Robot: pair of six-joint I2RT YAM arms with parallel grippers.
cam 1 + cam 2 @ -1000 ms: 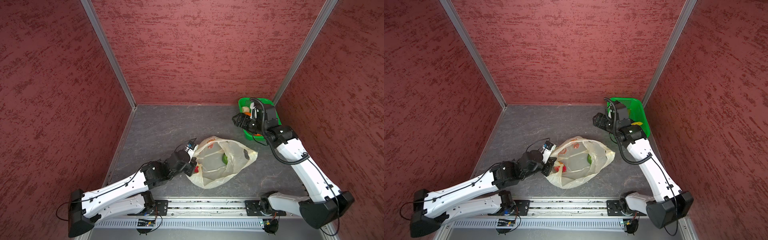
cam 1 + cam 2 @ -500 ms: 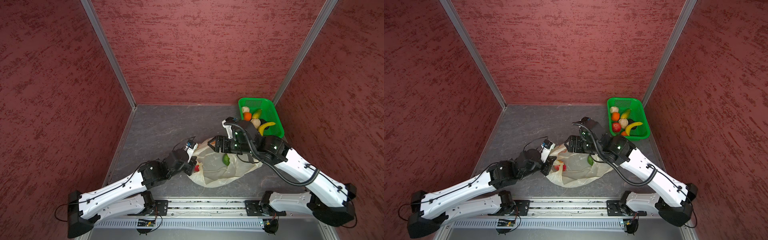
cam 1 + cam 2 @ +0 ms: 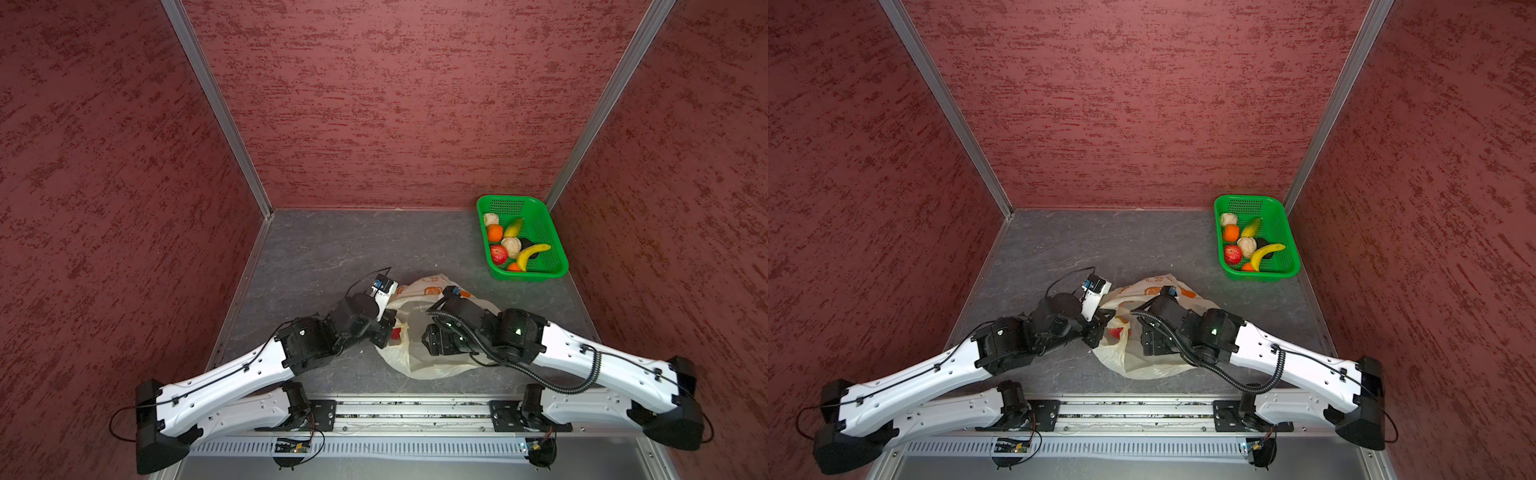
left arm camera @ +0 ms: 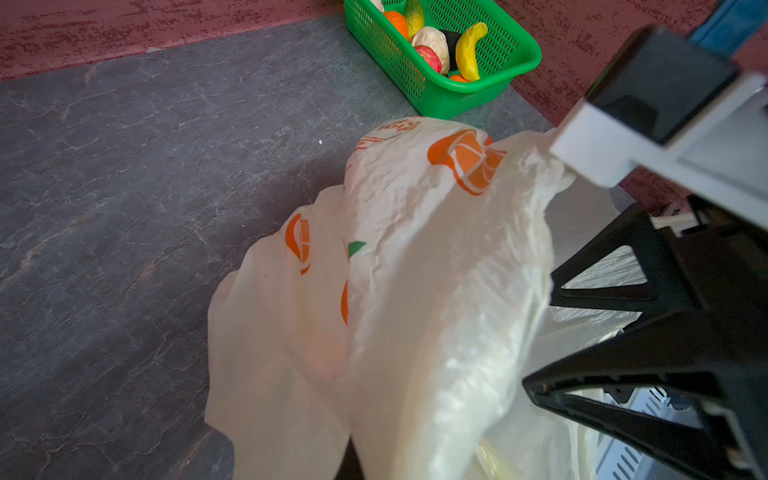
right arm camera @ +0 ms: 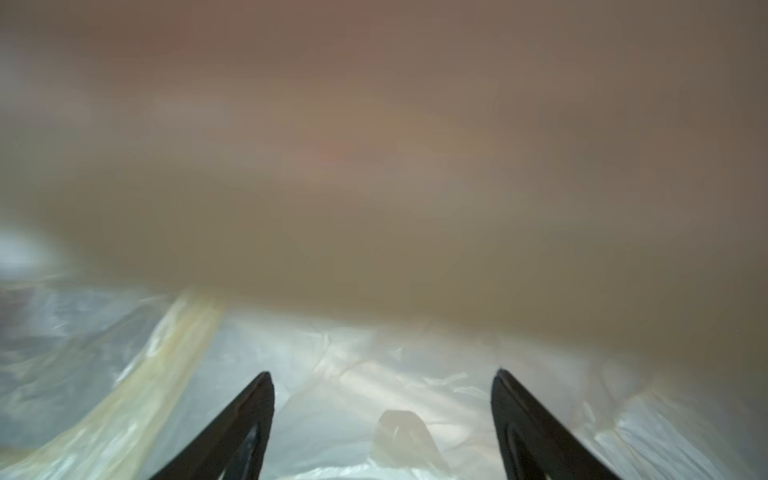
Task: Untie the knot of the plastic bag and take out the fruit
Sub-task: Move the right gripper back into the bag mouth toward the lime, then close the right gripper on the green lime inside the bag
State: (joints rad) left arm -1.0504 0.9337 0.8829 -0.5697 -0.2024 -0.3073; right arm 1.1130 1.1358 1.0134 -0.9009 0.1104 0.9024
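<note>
Swinging away from the green basket [image 3: 528,276] in the far right corner, the right arm has crossed to the middle of the bench [image 3: 332,257]. The right claw [image 5: 382,374] now sits low in the open mouth of the plastic bag [image 3: 399,361], its fingers spread wide with only crinkled film between them. The left claw [image 4: 538,332] has not shifted and stays pressed together on the bag's edge, holding a fold up. The bag lies near the front of the bench, between the two arms.

Most of the fruit [image 3: 511,247] rests in the basket. One red piece [image 3: 1117,331] shows through the bag just beside the left claw. The green piece seen in the bag earlier is now covered by the right arm. In both top views that arm also hides much of the right claw's fingers. Brown blur fills the upper part of the right wrist view. A pale lump [image 5: 403,436] under the film there cannot be identified.
</note>
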